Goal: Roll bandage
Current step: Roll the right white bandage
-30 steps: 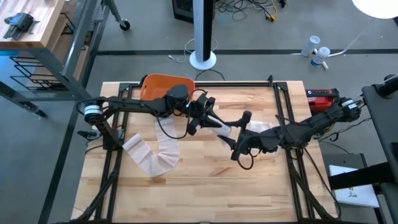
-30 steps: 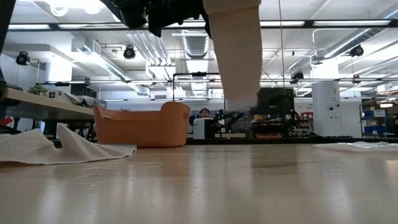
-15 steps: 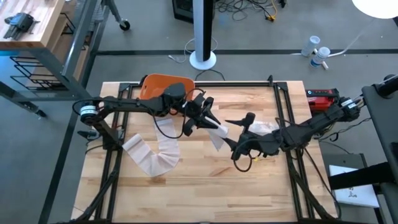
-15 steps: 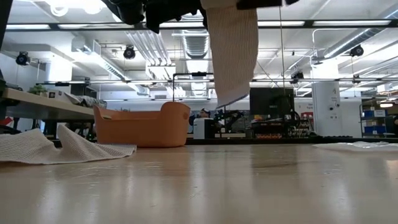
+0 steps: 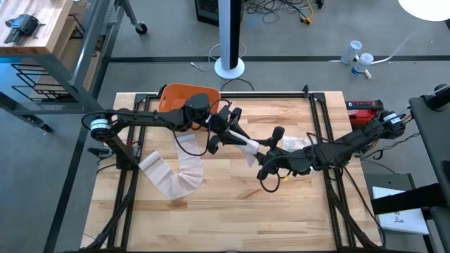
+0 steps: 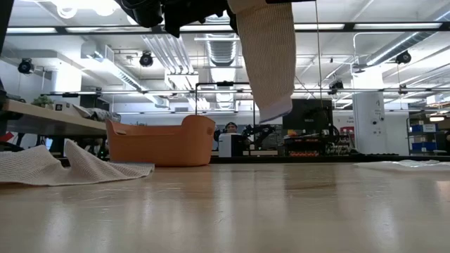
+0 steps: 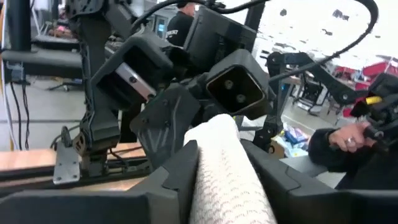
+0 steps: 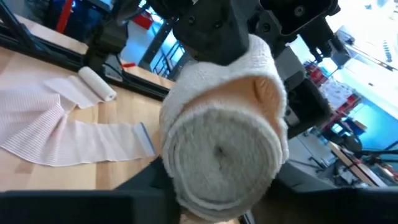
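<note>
Above the wooden counter (image 5: 232,204), the left pincer (image 5: 242,144) and the right pincer (image 5: 261,156) met mid-air, both clamped on the bandage (image 6: 267,63), its tail hanging free.

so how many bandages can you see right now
2. One is held in the air between the left gripper and right gripper, partly rolled. One lies unrolled on the table's left. A small roll is at one end of it. More may be hidden.
</note>
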{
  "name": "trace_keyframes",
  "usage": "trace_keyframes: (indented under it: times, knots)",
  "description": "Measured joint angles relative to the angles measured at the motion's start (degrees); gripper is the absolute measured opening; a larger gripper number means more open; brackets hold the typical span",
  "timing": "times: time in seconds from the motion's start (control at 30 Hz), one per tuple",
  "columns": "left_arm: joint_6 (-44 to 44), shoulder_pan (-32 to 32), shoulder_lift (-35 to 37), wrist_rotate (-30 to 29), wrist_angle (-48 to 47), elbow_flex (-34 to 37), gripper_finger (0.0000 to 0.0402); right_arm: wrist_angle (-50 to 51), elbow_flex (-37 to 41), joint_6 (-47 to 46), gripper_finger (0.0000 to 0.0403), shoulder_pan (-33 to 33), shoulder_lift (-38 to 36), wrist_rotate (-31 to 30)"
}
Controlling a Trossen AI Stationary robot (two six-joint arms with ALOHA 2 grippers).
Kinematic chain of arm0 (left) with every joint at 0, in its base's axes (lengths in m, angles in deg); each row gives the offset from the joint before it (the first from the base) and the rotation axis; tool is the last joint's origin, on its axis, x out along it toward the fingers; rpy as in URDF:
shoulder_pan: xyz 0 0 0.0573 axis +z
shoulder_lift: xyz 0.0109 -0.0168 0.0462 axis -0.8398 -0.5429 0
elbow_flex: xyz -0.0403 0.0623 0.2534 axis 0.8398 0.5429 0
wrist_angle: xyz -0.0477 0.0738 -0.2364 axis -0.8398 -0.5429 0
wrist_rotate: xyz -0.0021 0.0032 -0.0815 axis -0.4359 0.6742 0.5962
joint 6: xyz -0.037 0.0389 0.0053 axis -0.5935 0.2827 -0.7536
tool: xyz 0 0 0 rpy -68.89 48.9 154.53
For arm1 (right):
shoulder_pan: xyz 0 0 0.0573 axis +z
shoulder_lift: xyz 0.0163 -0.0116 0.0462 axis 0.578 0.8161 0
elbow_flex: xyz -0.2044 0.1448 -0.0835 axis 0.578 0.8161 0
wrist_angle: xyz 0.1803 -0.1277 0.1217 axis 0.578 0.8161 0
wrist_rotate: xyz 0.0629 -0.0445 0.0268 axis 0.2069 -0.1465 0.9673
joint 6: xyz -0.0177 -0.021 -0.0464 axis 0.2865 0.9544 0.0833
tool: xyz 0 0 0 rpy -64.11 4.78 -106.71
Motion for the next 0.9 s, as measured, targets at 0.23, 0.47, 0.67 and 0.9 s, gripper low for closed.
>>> trace_keyframes:
  times: [0.23,0.47,0.67,0.9]
  knots:
    - [5.4,0.0,0.2,0.1,-0.4,0.1,0.0177,-0.1,0.0,-2.3,0.0045,0.3,0.1,0.8]
    - [6.4,0.0,0.7,-1.4,-0.3,0.1,0.0250,-0.8,-0.1,-3.7,0.0017,0.3,0.1,1.7]
    - [9.1,0.0,1.7,-1.1,-1.2,0.1,0.0294,-2.1,-0.1,-5.2,0.0015,0.3,0.1,4.6]
    - [24.1,0.2,9.2,-3.0,-15.7,-1.7,0.0329,-2.1,-0.2,-11.8,0.0014,0.3,-0.9,4.9]
